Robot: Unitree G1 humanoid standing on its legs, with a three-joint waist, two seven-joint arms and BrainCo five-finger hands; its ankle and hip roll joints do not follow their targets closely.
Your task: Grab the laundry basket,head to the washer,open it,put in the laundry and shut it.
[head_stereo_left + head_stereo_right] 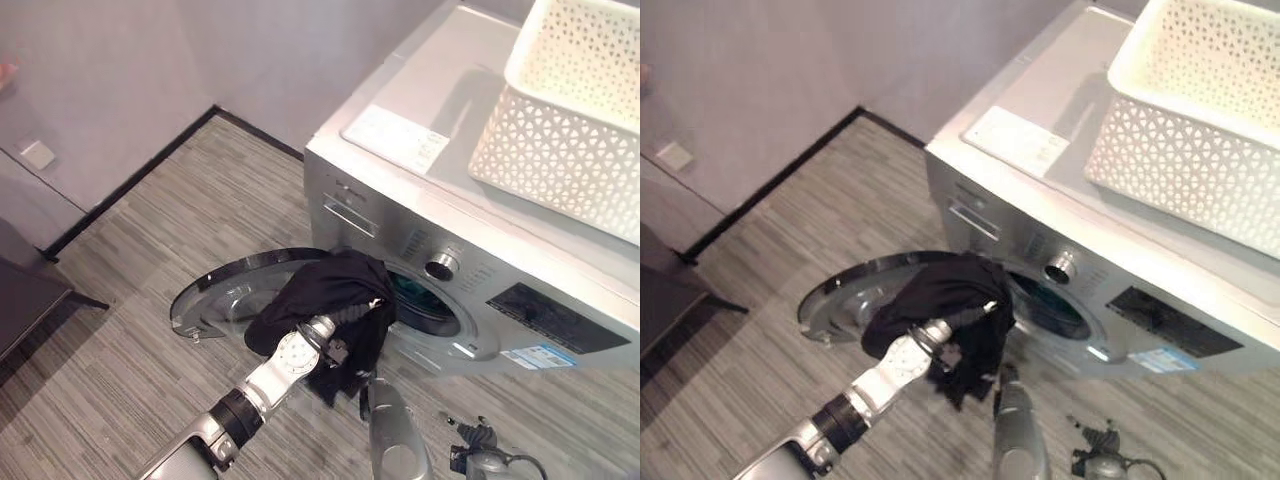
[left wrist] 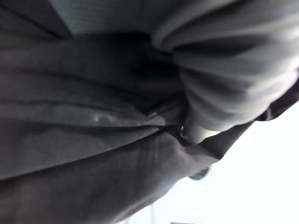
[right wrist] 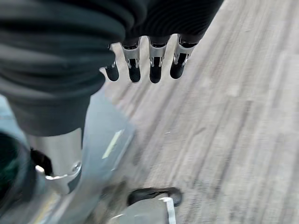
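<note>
A glossy silver metal finish was shown by the washer [image 1: 420,215]; the basket [image 1: 560,130] was of perforated white plastic, the laundry [image 1: 330,300] of soft matt black cloth.

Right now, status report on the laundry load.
Left hand buried in black garment at washer opening. Right hand open, idle. Door open, basket on top.

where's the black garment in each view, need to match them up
Left eye view: black garment hangs at the washer's open mouth, over the left hand.
Right eye view: same spot, lower centre.
Left wrist view: dark folds across most of the picture.
Right wrist view: I cannot tell whether it is in this one.
Shared landmark: the open washer door.
</note>
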